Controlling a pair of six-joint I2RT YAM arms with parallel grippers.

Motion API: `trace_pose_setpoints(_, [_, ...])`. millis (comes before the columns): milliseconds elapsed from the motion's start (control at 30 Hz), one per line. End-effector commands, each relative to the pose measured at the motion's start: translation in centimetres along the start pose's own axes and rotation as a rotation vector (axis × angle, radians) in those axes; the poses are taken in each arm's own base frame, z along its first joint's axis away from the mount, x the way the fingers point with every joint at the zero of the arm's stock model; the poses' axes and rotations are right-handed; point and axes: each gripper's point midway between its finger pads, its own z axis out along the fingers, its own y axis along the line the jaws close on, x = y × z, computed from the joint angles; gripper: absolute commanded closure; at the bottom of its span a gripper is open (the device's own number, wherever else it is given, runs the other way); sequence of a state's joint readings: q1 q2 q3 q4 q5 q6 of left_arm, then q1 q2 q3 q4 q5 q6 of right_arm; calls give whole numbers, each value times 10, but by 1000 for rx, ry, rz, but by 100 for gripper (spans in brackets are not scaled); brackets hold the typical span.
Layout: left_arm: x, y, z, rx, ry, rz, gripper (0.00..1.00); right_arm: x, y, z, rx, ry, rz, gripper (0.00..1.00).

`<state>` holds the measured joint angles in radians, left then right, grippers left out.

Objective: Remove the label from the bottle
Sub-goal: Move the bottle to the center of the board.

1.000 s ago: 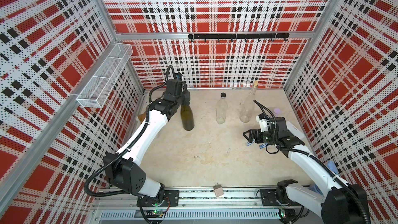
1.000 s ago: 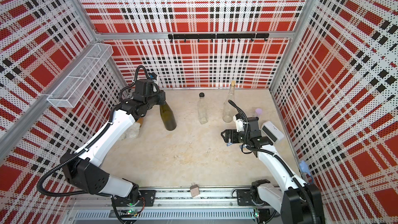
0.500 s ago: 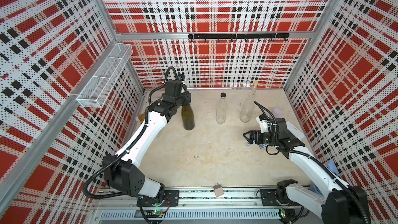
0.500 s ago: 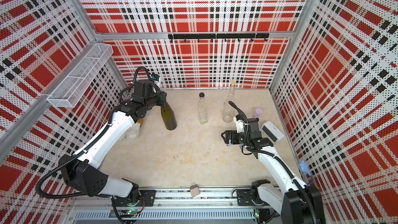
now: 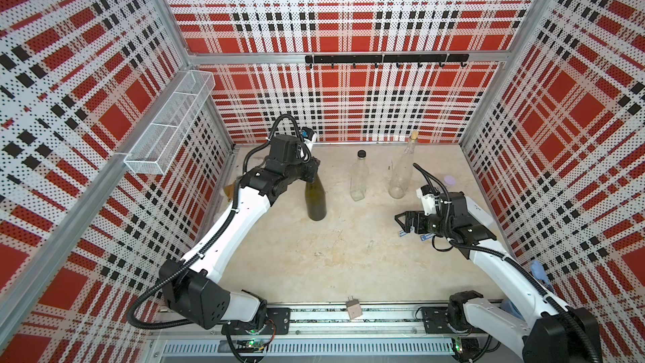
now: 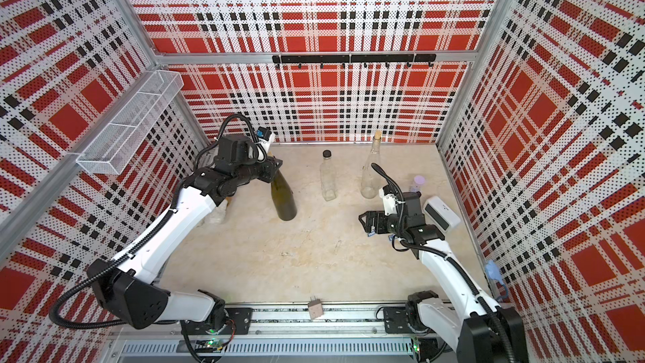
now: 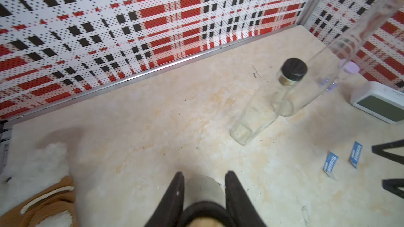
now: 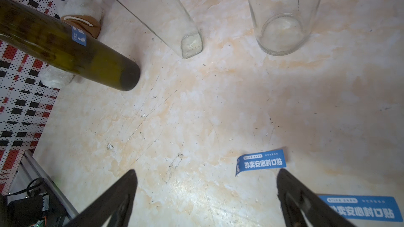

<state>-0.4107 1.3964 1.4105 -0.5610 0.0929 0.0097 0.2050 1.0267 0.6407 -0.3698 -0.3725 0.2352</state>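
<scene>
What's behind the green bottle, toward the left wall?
A white-and-brown plush toy lies behind the green bottle. The bottle covers its middle; in a top view the left arm hides most of it.

The glossy olive glass bottle bears a blue paper label; the tabletop looks smooth, stone-like.

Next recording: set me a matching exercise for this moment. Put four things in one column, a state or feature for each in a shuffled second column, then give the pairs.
Things:
1. dark green bottle
2. square clear bottle
3. tall clear bottle
4. right gripper

States:
A. cork in its mouth
B. jaws wide open, holding nothing
C. black cap on top
D. neck clamped by the left gripper, with a blue label on its side

Pairs: 1-D, 2-C, 3-A, 4-B
</scene>
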Motion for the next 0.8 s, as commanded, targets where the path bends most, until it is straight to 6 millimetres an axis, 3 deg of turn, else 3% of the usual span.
trace_pose_setpoints(0, [-31,-29,-28,111,-131,51,82,-7,2,-5,-4,-42,-9,0])
trace_pose_setpoints(400, [-29,-101,-54,306,-168,119,80,-7,10,-7,-50,-31,-16,0])
trace_pose_setpoints(533, [-27,-115,-61,325,-176,149,77,-7,11,-8,-50,-34,-14,0])
trace_pose_setpoints(767, [-23,-129,-68,314,-181,186,64,-7,11,-10,-45,-41,-11,0])
